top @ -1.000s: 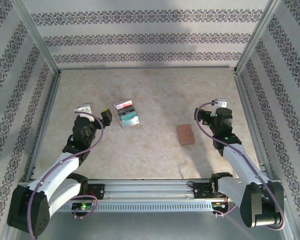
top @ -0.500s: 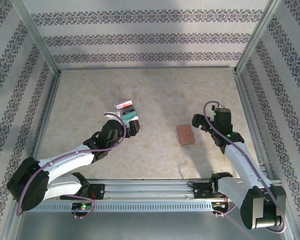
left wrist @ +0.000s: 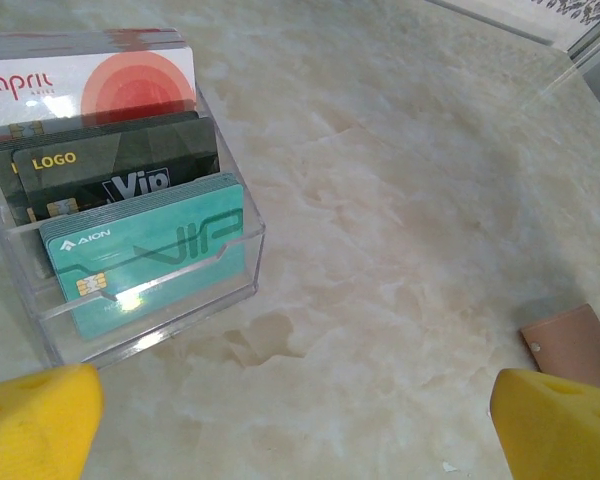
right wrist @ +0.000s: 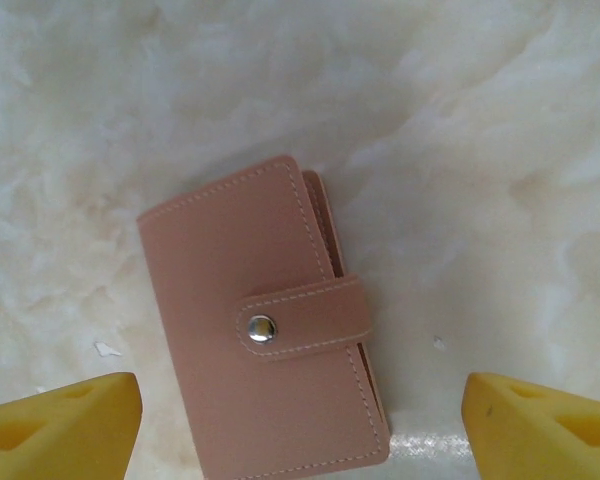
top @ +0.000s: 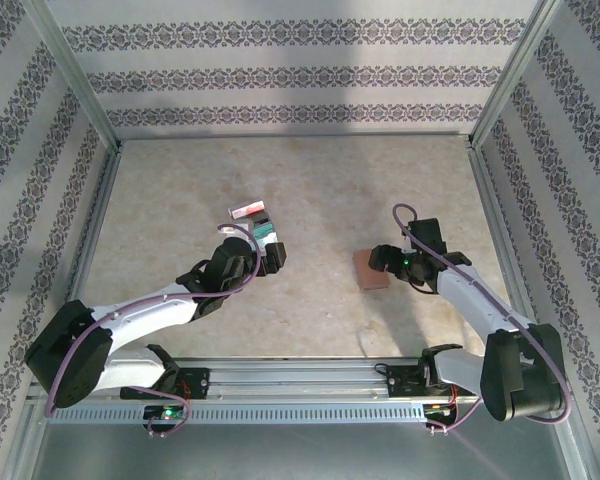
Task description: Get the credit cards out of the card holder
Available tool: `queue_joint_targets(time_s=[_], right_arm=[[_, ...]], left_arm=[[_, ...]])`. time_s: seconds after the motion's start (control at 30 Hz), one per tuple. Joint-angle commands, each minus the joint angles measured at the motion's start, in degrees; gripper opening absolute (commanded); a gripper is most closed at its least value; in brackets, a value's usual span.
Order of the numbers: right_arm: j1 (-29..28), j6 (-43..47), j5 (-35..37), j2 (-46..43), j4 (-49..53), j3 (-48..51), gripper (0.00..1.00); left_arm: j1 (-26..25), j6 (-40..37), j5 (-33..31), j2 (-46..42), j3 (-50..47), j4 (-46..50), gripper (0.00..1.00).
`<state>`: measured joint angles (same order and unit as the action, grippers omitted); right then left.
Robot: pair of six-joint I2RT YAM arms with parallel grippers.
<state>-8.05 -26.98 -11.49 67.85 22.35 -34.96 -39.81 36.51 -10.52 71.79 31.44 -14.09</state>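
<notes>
- Change since the earlier frames: the left arm has swung in from the outer side, and the left end effector (top: 271, 254) now sits at the near side of the tray (left wrist: 230, 290). The right arm has come down and inward, so the right end effector (top: 379, 259) is over the wallet (right wrist: 265, 320). Tray and wallet lie where they lay before.
- Left end effector: jaws spread wide, with nothing between them. In the left wrist view its yellow pads (left wrist: 30, 425) sit at the two lower corners, with bare desk (left wrist: 410, 200) between them.
- Right end effector: jaws apart and gripping nothing. In the right wrist view one yellow pad (right wrist: 60, 420) lies to each side of the wallet, and both are clear of it.
- Wallet: reddish-brown and flat on the desk, right of centre in the top view and well apart from the tray. It is closed, and its strap (right wrist: 305, 315) is fastened across the front by a metal snap (right wrist: 261, 327).
- Cards (left wrist: 130, 170): stacks standing on edge in three stepped rows inside the clear tray, left of centre. A teal stack (left wrist: 150, 250) stands in front, a dark stack (left wrist: 120, 165) in the middle and a white-and-red stack (left wrist: 100, 85) at the back.
- No card can be seen protruding from the wallet.
</notes>
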Motion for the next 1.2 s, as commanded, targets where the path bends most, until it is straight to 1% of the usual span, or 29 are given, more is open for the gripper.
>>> queue_joint_targets(time_s=[0.0, 0.3, 0.57, 0.83, 0.93, 1.07, 1.17], right_arm=[[-0.6, -0.9, 0.1, 1.9, 2.0, -2.2, 0.82], [-2.2, -0.9, -0.8, 8.2, 1.0, -4.3, 0.79], [-3.8, -2.1, -0.3, 13.8, 0.9, -6.9, 0.73], [-5.6, -3.2, -1.4, 17.5, 0.5, -7.8, 0.73], [-6.3, -3.8, -2.9, 18.2, -0.1, -7.6, 0.70], [-7.2, -4.8, -4.4, 17.8, -1.2, -6.5, 0.63], [-7.5, -5.5, -5.7, 17.0, -2.3, -5.3, 0.60]], left_arm=[[-0.7, 0.6, 1.1, 1.2, 1.9, 0.1, 0.99], [-0.7, 1.1, 1.0, 2.4, 2.1, 0.3, 0.99], [-0.7, 0.6, 0.5, 2.8, 2.3, 0.7, 0.99], [-0.7, 0.5, 0.8, 3.6, 3.2, 1.1, 0.99], [-0.7, 0.6, 1.1, 3.7, 3.6, 1.6, 0.99], [-0.7, 0.6, 1.2, 3.9, 4.4, 2.4, 0.99], [-0.7, 0.6, 1.3, 4.0, 4.7, 2.8, 0.99]])
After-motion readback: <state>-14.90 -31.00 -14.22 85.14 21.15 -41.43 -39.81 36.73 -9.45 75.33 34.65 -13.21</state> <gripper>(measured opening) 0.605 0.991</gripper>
